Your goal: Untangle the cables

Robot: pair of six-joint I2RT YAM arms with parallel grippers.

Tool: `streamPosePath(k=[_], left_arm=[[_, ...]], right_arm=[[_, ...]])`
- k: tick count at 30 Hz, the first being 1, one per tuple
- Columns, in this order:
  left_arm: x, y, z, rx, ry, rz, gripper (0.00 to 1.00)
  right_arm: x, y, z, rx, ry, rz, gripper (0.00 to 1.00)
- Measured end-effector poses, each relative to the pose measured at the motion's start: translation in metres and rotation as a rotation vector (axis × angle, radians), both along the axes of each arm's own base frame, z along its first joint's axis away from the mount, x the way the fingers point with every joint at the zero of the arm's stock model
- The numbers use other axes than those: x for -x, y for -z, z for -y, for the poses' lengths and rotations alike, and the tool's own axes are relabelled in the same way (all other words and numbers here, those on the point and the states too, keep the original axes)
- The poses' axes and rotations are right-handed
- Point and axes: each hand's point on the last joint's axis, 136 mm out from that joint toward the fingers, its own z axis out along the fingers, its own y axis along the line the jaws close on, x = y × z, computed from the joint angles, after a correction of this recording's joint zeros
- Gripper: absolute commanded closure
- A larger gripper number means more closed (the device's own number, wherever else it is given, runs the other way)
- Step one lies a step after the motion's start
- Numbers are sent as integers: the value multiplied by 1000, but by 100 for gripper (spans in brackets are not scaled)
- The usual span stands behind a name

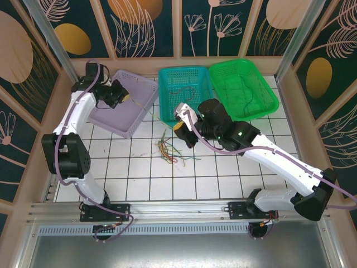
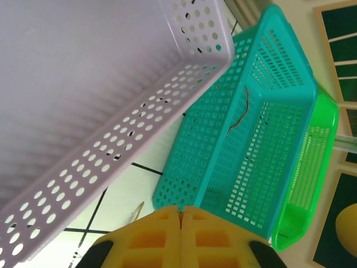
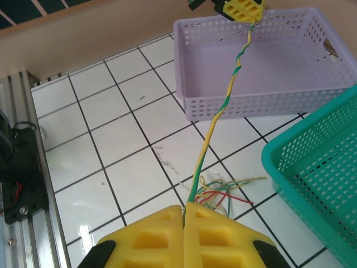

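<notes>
Axis: twisted green-yellow pair (image 3: 222, 109) runs nearly straight between arms. Right gripper (image 3: 183, 207) fingers pinch the near end, left gripper (image 3: 248, 14) fingers pinch the far end over purple basket (image 3: 262, 103). Other cables (image 3: 223, 192) lie heaped on bench (image 3: 128, 167) just beside the right fingers.

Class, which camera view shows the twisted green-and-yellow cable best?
The right wrist view: the green-and-yellow cable stretches from the right gripper to the left gripper. From the top it is thin but traceable; the left wrist view offers at most a pale sliver.

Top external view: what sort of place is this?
Probably a lab robot test cell: white tiled tabletop, aluminium frame post, and perforated plastic lilac basket, teal basket, green basket.
</notes>
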Motion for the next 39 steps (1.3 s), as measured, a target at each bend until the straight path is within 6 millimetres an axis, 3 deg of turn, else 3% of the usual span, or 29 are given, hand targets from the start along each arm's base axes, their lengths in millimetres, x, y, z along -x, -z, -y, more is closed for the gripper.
streamPosePath(k=[3, 7, 11, 15, 19, 23, 25, 28, 33, 36, 37, 39], left_arm=[[-11, -4, -6, -3, -12, 43, 100], [-38, -3, -27, -49, -50, 106, 67], [-63, 12, -63, -136, -135, 119, 38], [-67, 18, -86, -231, -197, 108, 35], [-71, 1, -103, -330, -249, 141, 32], [-48, -15, -129, -476, -328, 143, 27], [-31, -19, -141, -544, -357, 128, 24], [-12, -19, -157, -611, -388, 102, 24], [13, 6, -180, -644, -422, 15, 23], [20, 20, -182, -647, -417, -21, 23], [22, 23, -181, -646, -413, -28, 23], [25, 26, -178, -638, -404, -35, 23]], right_arm=[[-8, -3, -14, -57, 29, -35, 100], [-31, 5, -42, -97, 113, -133, 100], [-79, -1, -82, -155, 264, -214, 100], [-128, 2, -120, -225, 393, -280, 100], [-167, 22, -146, -236, 498, -308, 100], [-190, 41, -152, -230, 562, -306, 100], [-197, 40, -153, -247, 571, -296, 100], [-208, 22, -157, -314, 558, -248, 100], [-226, -27, -176, -466, 499, -159, 100], [-236, -36, -194, -526, 463, -148, 100], [-239, -32, -201, -532, 449, -158, 97], [-243, -12, -213, -525, 430, -200, 69]])
